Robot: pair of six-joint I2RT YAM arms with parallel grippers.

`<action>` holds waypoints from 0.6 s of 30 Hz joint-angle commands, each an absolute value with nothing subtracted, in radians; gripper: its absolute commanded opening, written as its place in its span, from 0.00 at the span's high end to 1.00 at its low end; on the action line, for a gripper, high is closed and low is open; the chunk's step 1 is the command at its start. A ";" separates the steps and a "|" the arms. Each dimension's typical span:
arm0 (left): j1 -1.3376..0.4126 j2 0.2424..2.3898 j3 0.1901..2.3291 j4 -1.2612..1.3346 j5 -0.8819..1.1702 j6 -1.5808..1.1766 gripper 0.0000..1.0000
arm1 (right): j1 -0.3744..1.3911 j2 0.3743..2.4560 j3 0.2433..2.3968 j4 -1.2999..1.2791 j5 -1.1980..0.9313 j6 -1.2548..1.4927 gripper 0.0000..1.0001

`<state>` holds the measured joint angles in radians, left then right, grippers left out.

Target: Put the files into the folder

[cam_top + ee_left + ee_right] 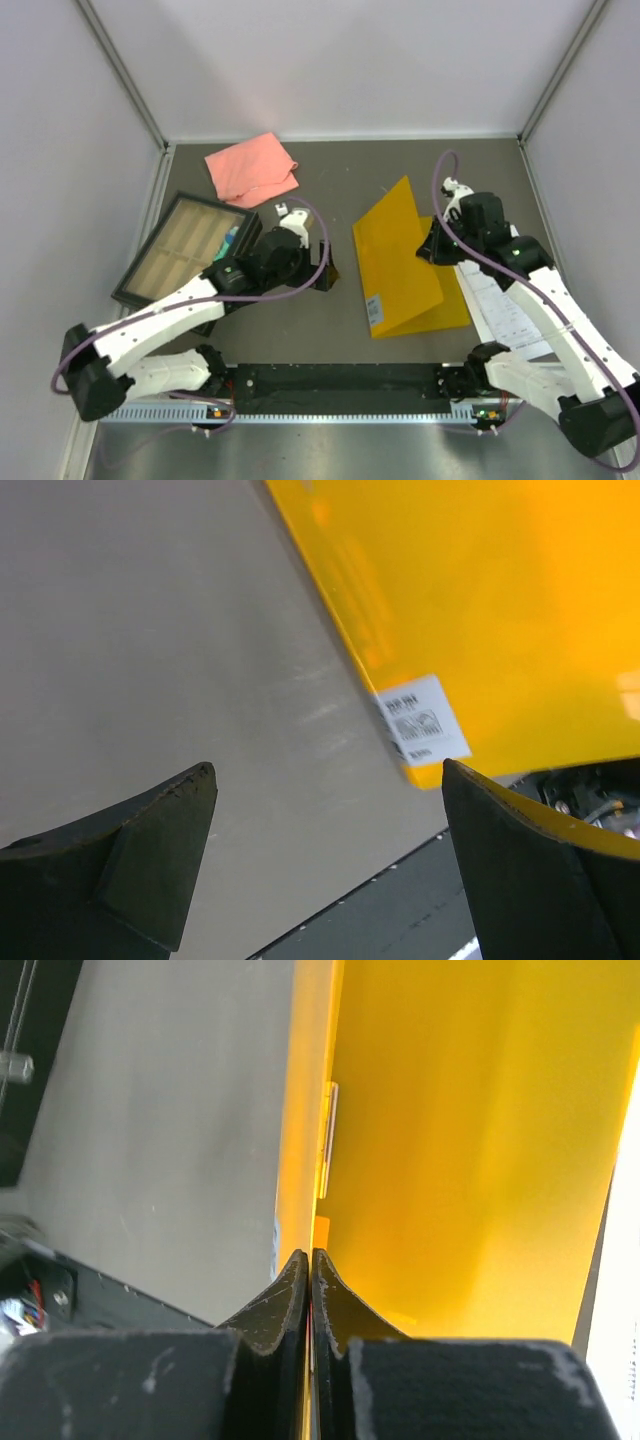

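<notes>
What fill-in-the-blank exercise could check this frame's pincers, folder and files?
The right pincer is shut on the folder's raised ____.
The left pincer is ____, holding nothing.
In the top view, the files lie to the folder's ____.
Missing words: cover; open; right.

The worktop [345, 185] is flat and grey-brown. A pink cloth [252, 170] lies crumpled near the far edge. On the left sits a tray [178, 252] with a black frame, turned at a slant. Right of the middle lies a yellow folder [398, 262]. Its back is flat on the worktop and its cover stands up, open. White papers [500, 312] with small black print lie just beside the folder, on its right.
</notes>
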<state>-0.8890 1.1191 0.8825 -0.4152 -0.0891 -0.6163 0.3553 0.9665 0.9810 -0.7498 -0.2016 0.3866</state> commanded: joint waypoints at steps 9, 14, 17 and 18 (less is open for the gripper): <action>-0.876 0.802 1.014 -0.755 -0.567 -0.709 0.02 | 1.061 1.238 1.264 -1.031 0.579 0.757 1.00; -0.876 0.824 1.040 -0.761 -0.482 -0.768 0.02 | 1.203 1.420 1.400 -1.098 0.699 0.785 1.00; -0.874 0.909 1.138 -0.778 -0.413 -0.828 0.02 | 1.227 1.424 1.391 -1.030 0.640 0.749 1.00; -0.874 0.952 1.161 -0.776 -0.399 -0.842 0.02 | 1.227 1.401 1.378 -0.956 0.618 0.729 1.00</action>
